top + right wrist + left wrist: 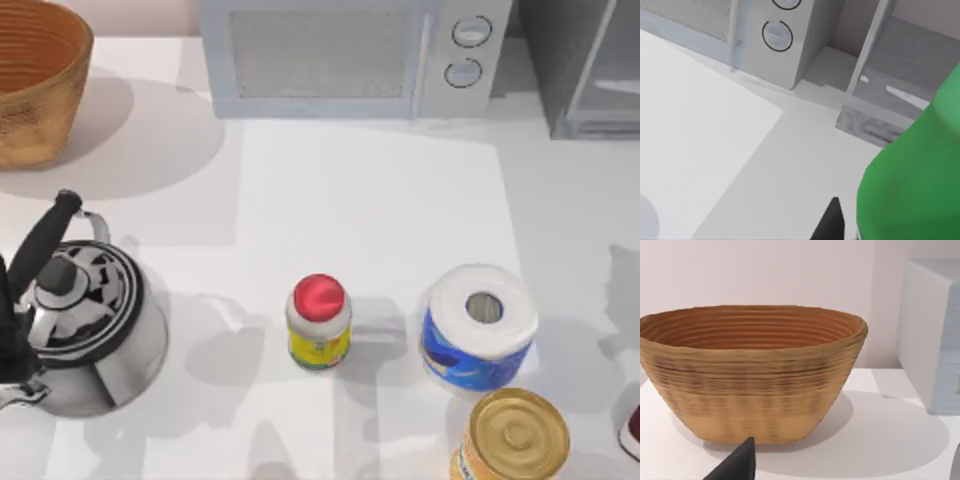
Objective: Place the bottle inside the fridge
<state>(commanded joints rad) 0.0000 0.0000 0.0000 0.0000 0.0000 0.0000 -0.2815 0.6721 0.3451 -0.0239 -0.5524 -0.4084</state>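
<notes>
The green bottle [912, 175] looms close in the right wrist view, clear of the table, and my right gripper [880, 227] is shut on it. One dark fingertip [832, 220] shows beside it; the other is hidden behind the bottle. Beyond stands the dark grey fridge [900, 90], with its pale door frame, just right of the microwave [785, 45]. From above, the fridge [590, 70] occupies the back right corner. My left gripper [847, 475] is open and idle at the table's left side, facing the basket [750, 375].
Along the back are a woven basket [35, 80] and the light grey microwave [350, 55]. A steel kettle [85, 325] sits front left. A red-capped jar [319, 322], a paper roll [478, 325] and a gold-lidded can [515, 435] stand at the front.
</notes>
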